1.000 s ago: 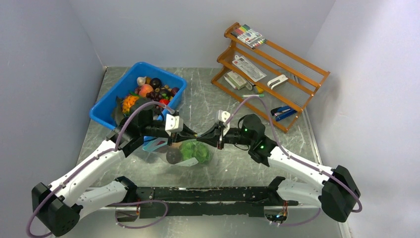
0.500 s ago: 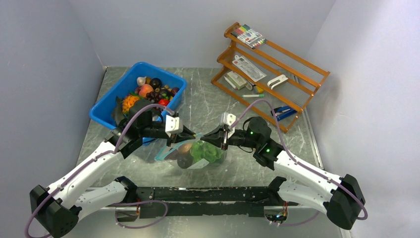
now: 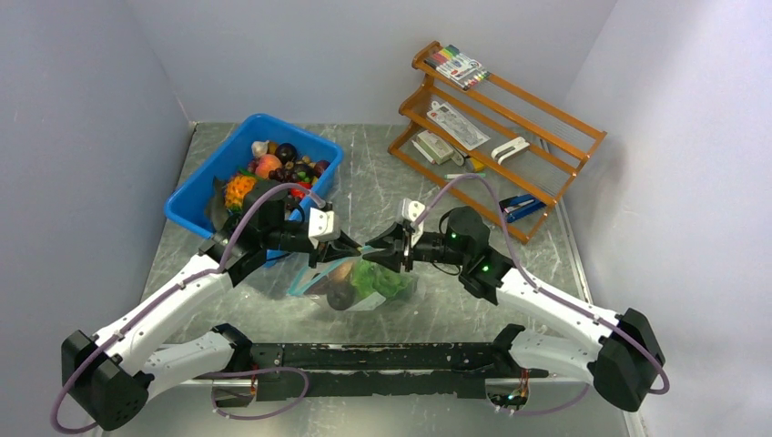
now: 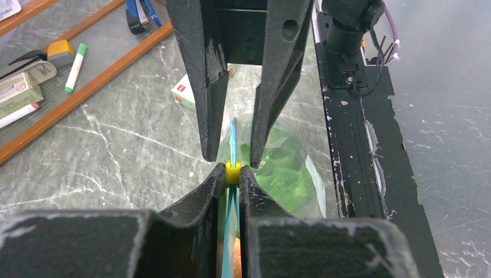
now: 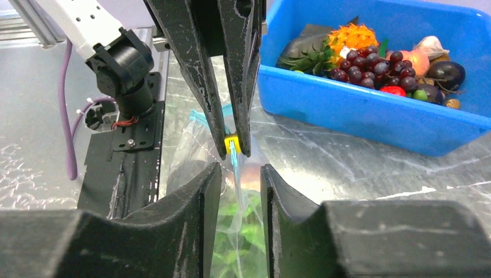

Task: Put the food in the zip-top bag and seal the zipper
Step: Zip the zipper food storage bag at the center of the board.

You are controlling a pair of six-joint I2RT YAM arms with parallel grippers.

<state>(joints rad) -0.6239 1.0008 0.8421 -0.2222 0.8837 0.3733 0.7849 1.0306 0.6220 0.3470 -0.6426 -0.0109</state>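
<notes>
Though previously shut, right jaws apart.

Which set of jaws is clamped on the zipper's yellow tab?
The left arm's jaws: shut on the yellow tab ending the teal zipper, while the right arm's jaws stand apart either side of the strip.
</notes>
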